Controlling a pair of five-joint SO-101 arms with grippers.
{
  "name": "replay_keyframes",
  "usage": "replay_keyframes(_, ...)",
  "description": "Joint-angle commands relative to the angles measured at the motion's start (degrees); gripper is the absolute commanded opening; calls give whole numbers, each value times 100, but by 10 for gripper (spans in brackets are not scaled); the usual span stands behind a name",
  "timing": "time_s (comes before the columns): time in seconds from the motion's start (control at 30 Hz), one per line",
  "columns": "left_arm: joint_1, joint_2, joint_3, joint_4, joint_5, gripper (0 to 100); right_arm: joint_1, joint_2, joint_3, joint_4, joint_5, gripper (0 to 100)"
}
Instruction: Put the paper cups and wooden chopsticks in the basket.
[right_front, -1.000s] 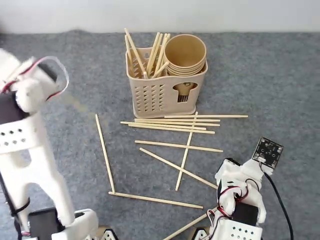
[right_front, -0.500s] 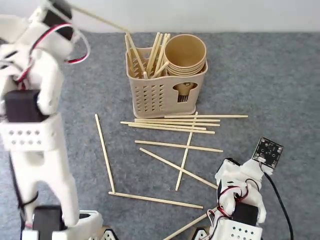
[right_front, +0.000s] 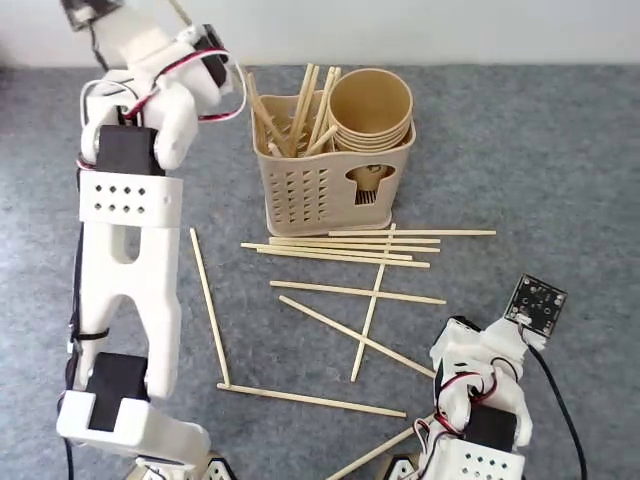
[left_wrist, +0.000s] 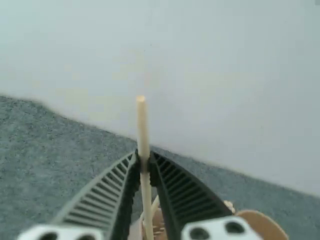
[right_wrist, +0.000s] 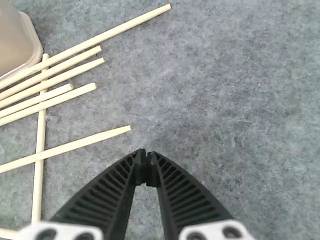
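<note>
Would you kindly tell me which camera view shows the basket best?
The high view: the whole basket shows there, with paper cups and chopsticks standing in it. The left wrist view catches a sliver of it behind the right pincer; the right wrist view, one corner.

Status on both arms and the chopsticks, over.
Left gripper shut on chopstick, by the basket. Right gripper shut, empty. Loose chopsticks lying in front of basket.

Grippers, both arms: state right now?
Left gripper: closed on a chopstick.
Right gripper: closed, holding nothing.
</note>
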Motion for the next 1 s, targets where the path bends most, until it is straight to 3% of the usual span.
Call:
replay_keyframes(0.0, 316, -44, -207, 325, -747, 29, 40, -84, 88, 4, -18, 9)
replay_keyframes(0.1, 580, -26, -207, 765, -1064, 103, 40, -84, 88, -4, -18, 9)
replay_keyframes(0.27, 651, -105, -365, 1196, -897, 240, 40, -84, 88, -4, -26, 9)
replay_keyframes(0.63, 598, -1196, -1270, 2312, -589, 242, 40, -84, 88, -4, -26, 9)
replay_keyframes(0.83, 114, -1873, -1253, 2567, -44, 239, 40, -84, 88, 13, -26, 9)
replay_keyframes(0.97, -264, -1952, -1253, 3323, -62, 239, 40, -84, 88, 13, -26, 9)
